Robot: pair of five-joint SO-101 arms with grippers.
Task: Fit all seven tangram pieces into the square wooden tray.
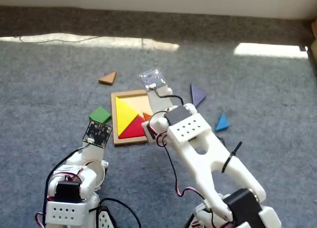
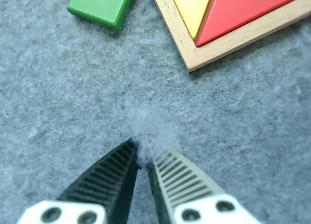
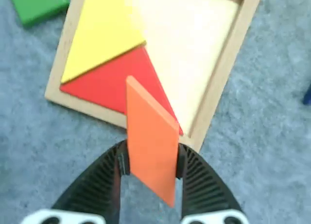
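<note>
Two triangles seated in the wooden tray: yellow triangle and red triangle, edge to edge. Clamped in the right tool, an orange parallelogram, up over the tray's near rim. Left tool narrowed almost to touching, gripping nothing, low over the grey surface near the green square. Loose around the tray: tan triangle, purple triangle, blue triangle.

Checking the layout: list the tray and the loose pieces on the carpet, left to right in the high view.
green square → wooden tray → purple triangle → blue triangle. The tan triangle overlaps the green square's span, so it is left out.
</note>
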